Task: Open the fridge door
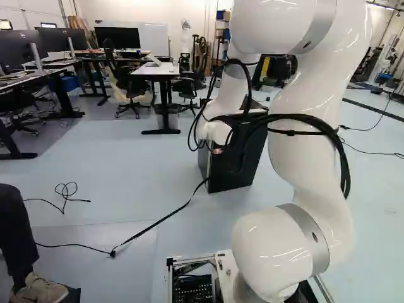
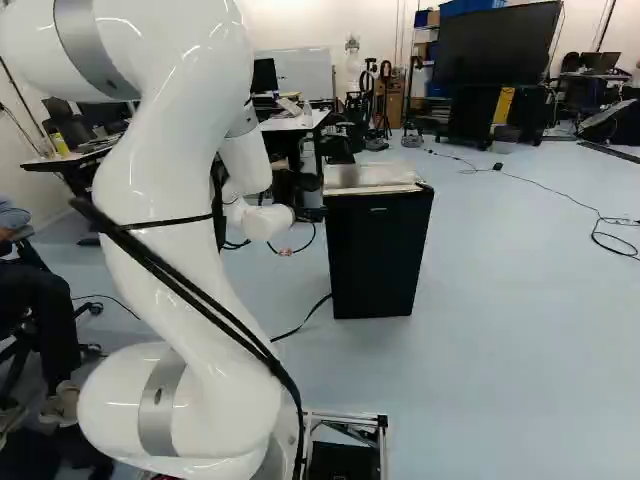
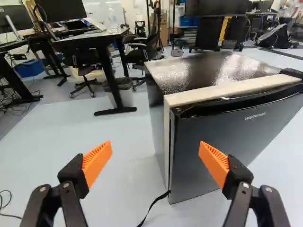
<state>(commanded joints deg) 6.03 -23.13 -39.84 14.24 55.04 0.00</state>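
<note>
Task object: a small, dark, box-shaped fridge (image 2: 375, 265) stood on the pale blue floor (image 2: 510, 330), ahead of the jointed white arm (image 1: 309, 120). Its glossy dark top (image 3: 203, 71) was edged at the front by a pale strip (image 3: 227, 92), and a black fitting (image 3: 292, 73) sat at one end of that front edge. The flat, dark grey door (image 3: 222, 142) lay closed against the body, with a dark recess (image 3: 222, 108) along its upper edge. Lettering: one short line of small, light print (image 3: 254, 116) ran across the upper part of the door; a small light mark also showed high on the dark front in the right base view.

End effector: the black two-fingered hand (image 1: 233, 151) was near the fridge. In the wrist view, the hand (image 3: 155, 158) was spread wide, its ribbed orange pads (image 3: 96, 161) well apart. The door's near upright edge lay ahead of the gap, and its face extended past one finger.

Surroundings: a flat black strap (image 3: 154, 203) ran along the floor to the fridge's foot. Beyond stood a white-topped desk with black legs (image 1: 154, 69) and a black office chair (image 1: 129, 85).
</note>
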